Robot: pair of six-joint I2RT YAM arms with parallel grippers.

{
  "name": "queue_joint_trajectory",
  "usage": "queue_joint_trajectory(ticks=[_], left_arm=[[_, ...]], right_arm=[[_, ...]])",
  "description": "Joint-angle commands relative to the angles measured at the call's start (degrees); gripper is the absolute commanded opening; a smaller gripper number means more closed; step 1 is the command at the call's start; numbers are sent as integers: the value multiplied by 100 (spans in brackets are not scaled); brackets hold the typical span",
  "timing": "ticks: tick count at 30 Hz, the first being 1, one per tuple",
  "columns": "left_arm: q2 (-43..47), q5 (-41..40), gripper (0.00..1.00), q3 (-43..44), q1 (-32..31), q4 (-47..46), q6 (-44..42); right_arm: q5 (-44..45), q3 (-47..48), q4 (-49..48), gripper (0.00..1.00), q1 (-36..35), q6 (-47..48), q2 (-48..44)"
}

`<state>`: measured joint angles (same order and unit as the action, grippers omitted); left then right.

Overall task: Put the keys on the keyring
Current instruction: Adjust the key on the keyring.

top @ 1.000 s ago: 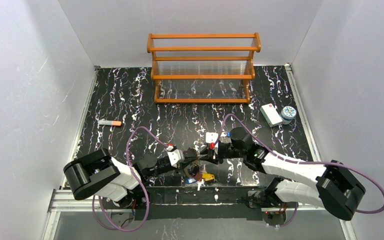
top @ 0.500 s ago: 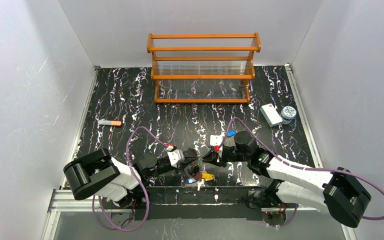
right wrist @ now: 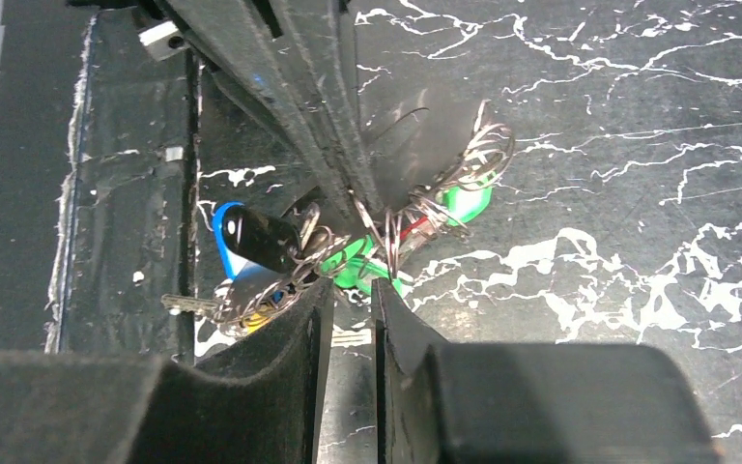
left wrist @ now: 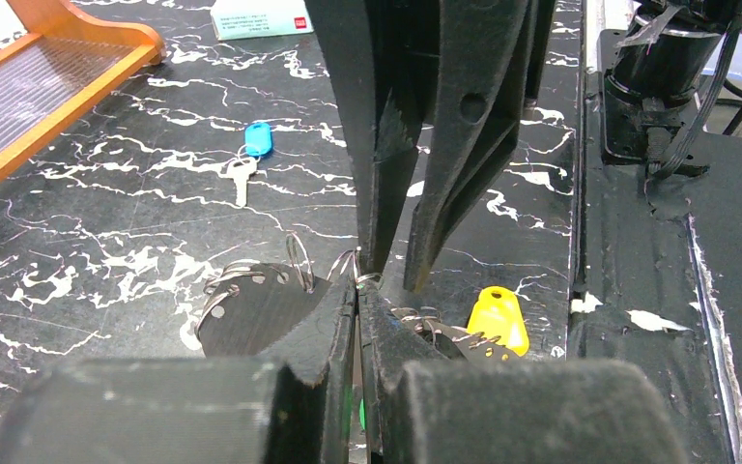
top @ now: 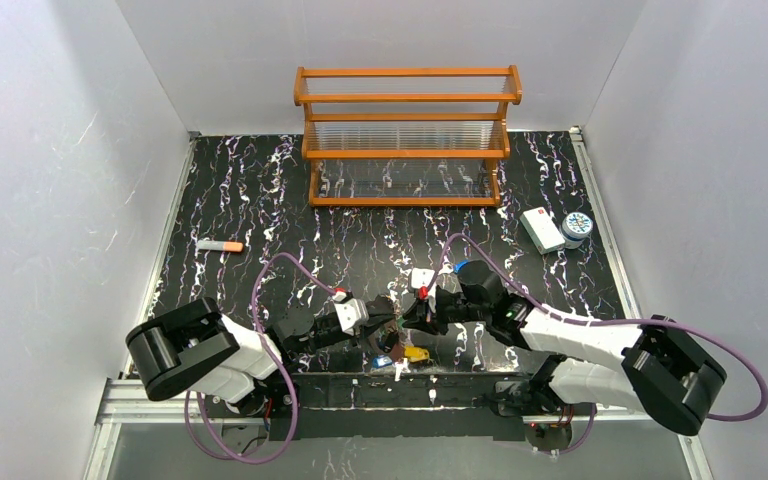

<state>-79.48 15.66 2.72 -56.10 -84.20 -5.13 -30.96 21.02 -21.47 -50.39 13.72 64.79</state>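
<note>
Black white-veined table, walled in white, carries one orange wooden rack at its far side. Two arms meet well in front of the rack's middle, by the near edge.

One tangled bunch of keys lies there. Green, blue and yellow tags show in it, plus one dark fob; how many keys it holds cannot be told. One more key, blue-tagged, lies alone on the rack's side of the bunch, with its blade toward the left gripper and its tag away from it.

That left gripper is clenched on the thin silver wire of the keyring. The visible stretch of wire runs from its tips toward the right gripper; the rest of the loop is lost in the tangle. The right gripper's jaws stand narrowly apart, just beside the same wire, tip to tip with the left's.

Off the rack's right end sit one white box and one round tin, touching. One orange-tipped stick lies off the rack's left end, nearer the arms.
</note>
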Motion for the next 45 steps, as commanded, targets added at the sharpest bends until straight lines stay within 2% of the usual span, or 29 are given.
queue_joint_trajectory(ticks=[1, 27, 29, 37, 42, 43, 45], left_arm=[[216, 25, 0, 9, -21, -307, -32], [249, 39, 0, 5, -18, -307, -24], [264, 46, 0, 6, -15, -307, -22], [305, -2, 0, -30, -18, -307, -6], [382, -210, 0, -80, -18, -303, -76], [424, -312, 3, -105, -12, -284, -109], [585, -579, 21, -167, -12, -122, -196]], right_arm=[[380, 372, -123, 29, -23, -41, 64], [-86, 477, -459, 30, -23, 127, 81], [-110, 457, -508, 27, -23, 131, 87], [-259, 516, -490, 1, -28, 173, 117], [-165, 584, -104, 1, -24, 298, 104], [-59, 635, 37, 1, -26, 332, 110], [178, 789, 415, 1, -23, 422, 147]])
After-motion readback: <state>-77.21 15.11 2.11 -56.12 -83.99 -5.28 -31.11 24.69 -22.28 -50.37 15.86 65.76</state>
